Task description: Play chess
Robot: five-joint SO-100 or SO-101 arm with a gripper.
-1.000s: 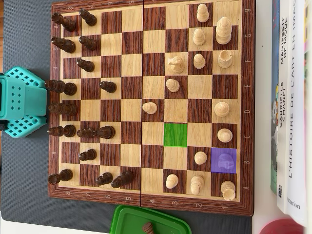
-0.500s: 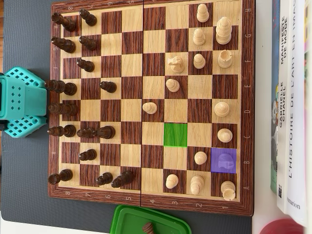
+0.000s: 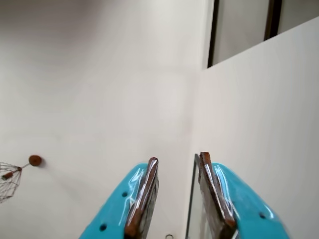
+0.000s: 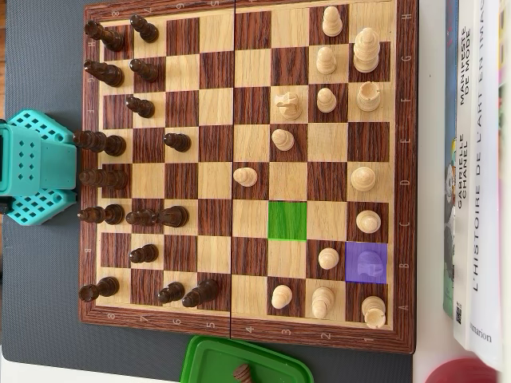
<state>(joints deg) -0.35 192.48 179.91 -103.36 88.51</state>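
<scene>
In the overhead view a wooden chessboard (image 4: 406, 159) lies on a grey mat. Dark pieces (image 4: 148, 70) stand on its left half and light pieces (image 4: 366, 49) on its right half. One square is tinted green (image 4: 287, 221) and is bare. Another square is tinted purple (image 4: 366, 262) and has a light piece on it. A teal part of the arm (image 4: 36, 167) sits at the board's left edge, off the squares. In the wrist view my gripper (image 3: 179, 157) points at pale walls and a ceiling, open, with nothing between its brown-padded fingers (image 3: 144, 194). No chess piece shows there.
A green tray (image 4: 215, 359) at the board's bottom edge holds a dark piece (image 4: 242, 372). Books (image 4: 479, 159) lie along the right side, with a red object (image 4: 463, 372) at the bottom right corner. A wire lamp (image 3: 9, 179) shows in the wrist view.
</scene>
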